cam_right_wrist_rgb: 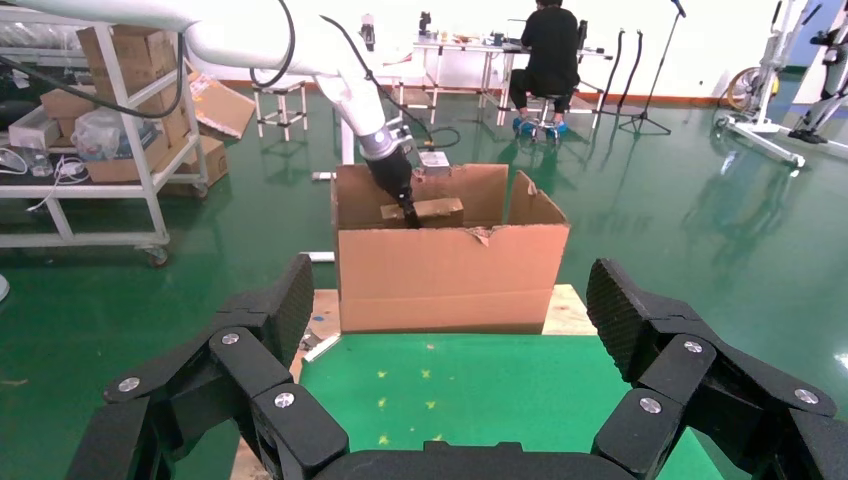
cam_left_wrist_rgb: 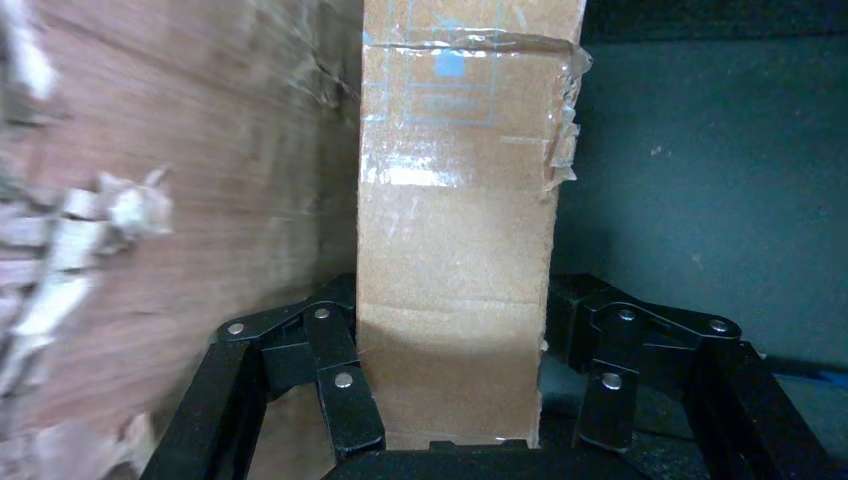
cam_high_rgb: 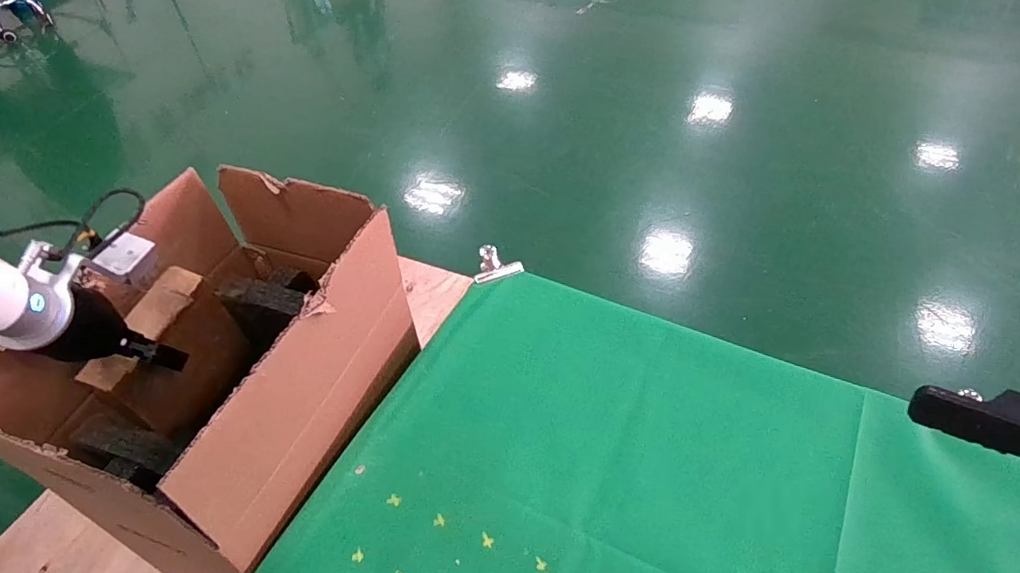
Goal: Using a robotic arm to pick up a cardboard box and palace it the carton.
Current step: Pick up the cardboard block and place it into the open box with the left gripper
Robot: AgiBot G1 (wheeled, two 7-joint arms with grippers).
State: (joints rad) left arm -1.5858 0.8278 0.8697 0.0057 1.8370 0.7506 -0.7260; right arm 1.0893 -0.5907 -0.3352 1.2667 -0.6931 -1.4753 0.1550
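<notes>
The left pincer [cam_high_rgb: 156,354] is clamped on the cardboard box [cam_high_rgb: 140,327], held inside the carton [cam_high_rgb: 304,377] at the worktop's left; only release remains. The right pincer [cam_right_wrist_rgb: 450,330] waits apart, far right.

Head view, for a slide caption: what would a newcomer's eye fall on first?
The large carton at the wooden table's left end, flaps up, with the left gripper inside it shut on the small cardboard box. Next, the bright green cloth over the rest of the table, with the right gripper open at its right edge.
</notes>
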